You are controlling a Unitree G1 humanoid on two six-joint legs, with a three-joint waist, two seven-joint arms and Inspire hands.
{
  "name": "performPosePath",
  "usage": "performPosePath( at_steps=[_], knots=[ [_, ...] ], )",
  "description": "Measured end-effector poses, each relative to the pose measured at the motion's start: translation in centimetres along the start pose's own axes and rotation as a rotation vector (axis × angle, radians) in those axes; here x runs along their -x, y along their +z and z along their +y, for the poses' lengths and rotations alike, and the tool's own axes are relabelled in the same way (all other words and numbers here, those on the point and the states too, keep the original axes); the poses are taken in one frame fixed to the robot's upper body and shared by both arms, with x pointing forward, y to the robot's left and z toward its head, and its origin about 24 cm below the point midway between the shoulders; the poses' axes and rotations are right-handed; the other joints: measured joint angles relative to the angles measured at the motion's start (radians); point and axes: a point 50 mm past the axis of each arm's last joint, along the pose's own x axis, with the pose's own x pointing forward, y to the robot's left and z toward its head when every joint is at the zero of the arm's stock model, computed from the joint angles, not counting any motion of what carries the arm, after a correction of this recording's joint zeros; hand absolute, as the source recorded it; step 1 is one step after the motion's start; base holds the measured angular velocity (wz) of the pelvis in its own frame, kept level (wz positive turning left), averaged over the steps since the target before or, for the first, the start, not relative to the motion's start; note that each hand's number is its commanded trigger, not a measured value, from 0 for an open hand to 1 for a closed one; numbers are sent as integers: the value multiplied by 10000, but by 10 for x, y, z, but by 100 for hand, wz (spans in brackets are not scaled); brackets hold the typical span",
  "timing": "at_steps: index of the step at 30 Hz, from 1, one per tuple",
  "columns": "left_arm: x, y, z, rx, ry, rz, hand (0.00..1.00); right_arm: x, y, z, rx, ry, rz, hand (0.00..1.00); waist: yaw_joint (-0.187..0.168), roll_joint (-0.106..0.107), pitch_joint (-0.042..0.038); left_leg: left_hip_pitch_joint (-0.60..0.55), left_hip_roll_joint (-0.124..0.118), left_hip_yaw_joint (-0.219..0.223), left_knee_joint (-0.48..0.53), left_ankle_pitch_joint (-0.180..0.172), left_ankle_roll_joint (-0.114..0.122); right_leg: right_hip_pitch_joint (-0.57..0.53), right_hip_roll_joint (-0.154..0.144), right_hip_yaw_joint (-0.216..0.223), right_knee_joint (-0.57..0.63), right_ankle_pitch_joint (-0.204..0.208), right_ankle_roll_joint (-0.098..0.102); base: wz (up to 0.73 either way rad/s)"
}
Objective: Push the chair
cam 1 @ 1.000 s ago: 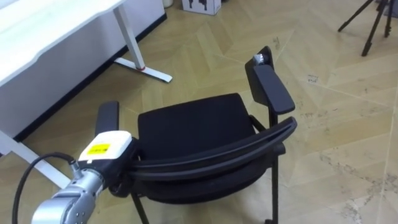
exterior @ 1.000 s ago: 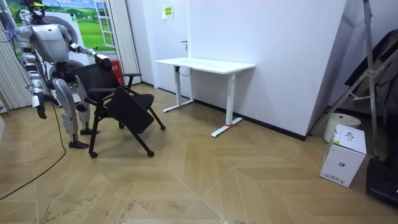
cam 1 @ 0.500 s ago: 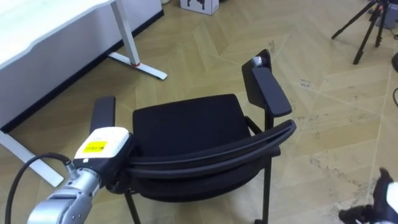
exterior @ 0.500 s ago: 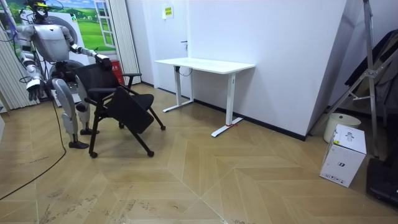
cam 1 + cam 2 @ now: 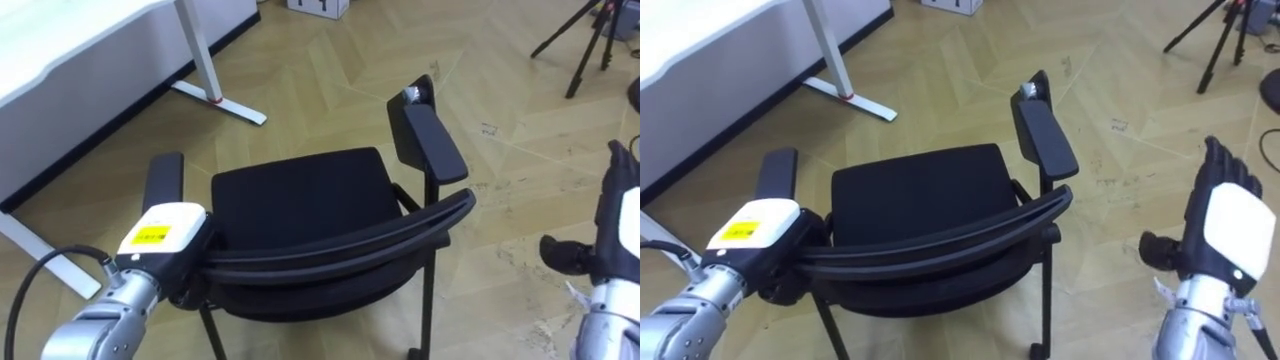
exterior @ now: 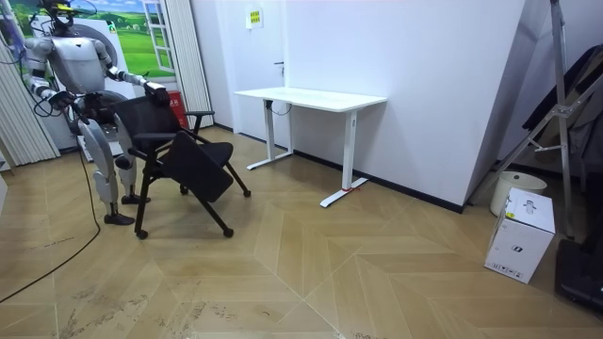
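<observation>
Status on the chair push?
Left robot hand on chair backrest's left end, grip hidden. Right robot hand open, apart, right of chair. White desk ahead-left, not touching.

The left hand (image 5: 175, 222) has a smooth white plastic shell with a yellow paper sticker (image 5: 150, 236) on it, and its wrist is grey metal with a soft shine. The chair (image 5: 300, 200) right by this hand has a black cloth seat, matt and not shiny. Its curved top rail (image 5: 350, 246) and arm pad (image 5: 430, 140) look like smooth black plastic with a little gloss, and its thin legs (image 5: 428, 300) look like black metal. The right hand (image 5: 1220, 235) is matt black with a smooth white plate on its back. The floor (image 5: 330, 90) is pale wood, smooth, with dusty scuffed patches near the right hand. Beyond the left hand, the desk (image 5: 60, 45) is smooth, matt white.
</observation>
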Motion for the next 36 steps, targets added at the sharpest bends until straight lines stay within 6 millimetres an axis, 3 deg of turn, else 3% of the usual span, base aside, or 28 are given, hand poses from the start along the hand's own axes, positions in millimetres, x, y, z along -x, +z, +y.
performPosePath(
  at_steps=[12,16,24,30,36],
  knots=[
    [-1,-2,7,-273,60,-302,100,-19,34,-28,925,-817,-2308,0,211,-8,4,-70,0,181,-17,-1,1,-198,-9,30,159,3,-7,-3],
    [-1,-2,8,-302,76,-376,100,-23,48,-28,1058,-364,-3074,0,257,-82,21,-41,8,181,-12,0,1,-172,-4,29,146,3,-9,0],
    [-1,-2,9,-366,61,-532,100,-24,54,-22,1442,803,-3546,0,281,-99,32,-51,11,153,-23,0,1,-149,-3,19,49,6,-15,0],
    [-3,-5,15,-524,126,-891,100,-18,72,-20,1905,1737,-4905,0,438,-301,160,5,29,186,8,2,0,-75,3,-11,31,27,-43,0],
    [-3,-6,18,-732,91,-1139,100,-13,82,-16,2271,2772,-5665,0,560,-484,60,1,47,182,-45,1,1,12,8,-71,-164,119,-32,0]
  ],
)
